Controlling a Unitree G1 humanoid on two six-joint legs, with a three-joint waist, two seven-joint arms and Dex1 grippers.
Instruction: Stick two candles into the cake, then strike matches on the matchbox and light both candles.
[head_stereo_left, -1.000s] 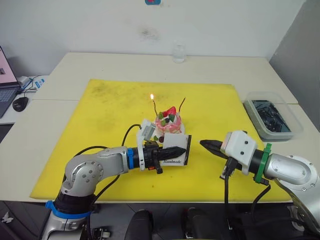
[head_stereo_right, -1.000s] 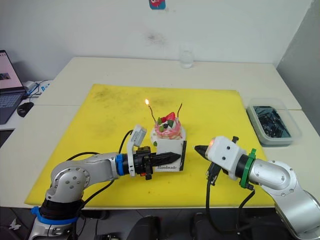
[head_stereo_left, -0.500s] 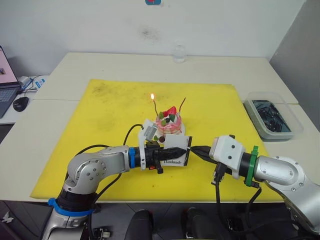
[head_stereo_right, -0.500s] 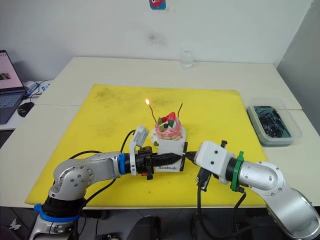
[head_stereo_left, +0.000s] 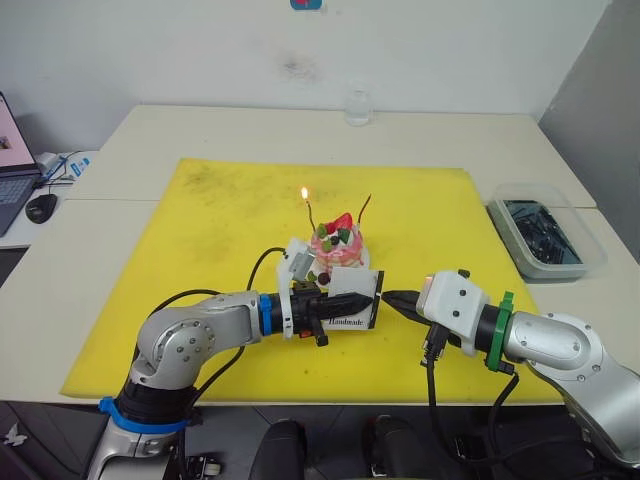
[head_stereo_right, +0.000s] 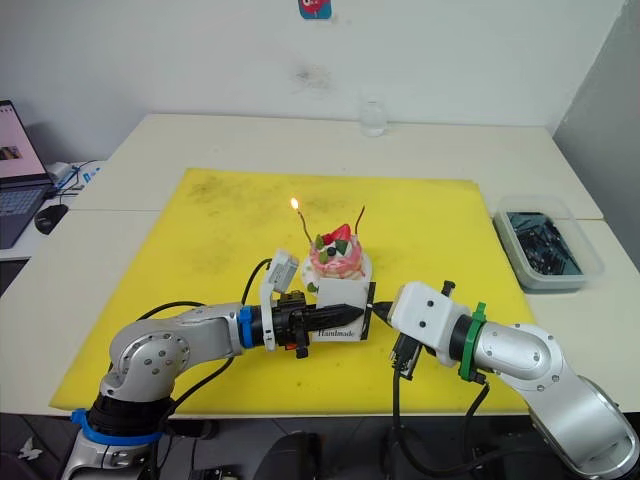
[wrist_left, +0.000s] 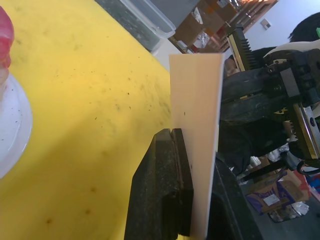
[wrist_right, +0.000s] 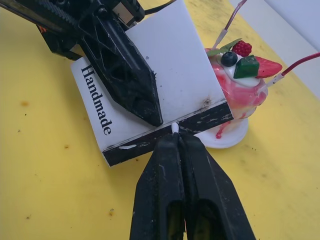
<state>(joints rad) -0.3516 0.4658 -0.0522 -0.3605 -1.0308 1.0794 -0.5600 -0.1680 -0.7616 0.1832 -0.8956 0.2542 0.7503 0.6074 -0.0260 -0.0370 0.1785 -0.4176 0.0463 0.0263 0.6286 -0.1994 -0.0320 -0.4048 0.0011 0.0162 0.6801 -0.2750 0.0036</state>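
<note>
The left pincer (head_stereo_left: 345, 303) grips the matchbox (wrist_right: 150, 100) upright just in front of the cake (head_stereo_left: 337, 247), mid-mat (head_stereo_left: 200, 260), near the desk's (head_stereo_left: 180, 130) front edge. The right pincer (wrist_right: 176, 142), closed on a match (wrist_right: 175, 128), presses its pale tip against the black strip. One candle (head_stereo_left: 307, 208) burns; the other (head_stereo_left: 365, 207) is unlit

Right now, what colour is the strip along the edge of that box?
Black, scuffed with pale marks, on the white matchbox; the right wrist view shows it best.
</note>
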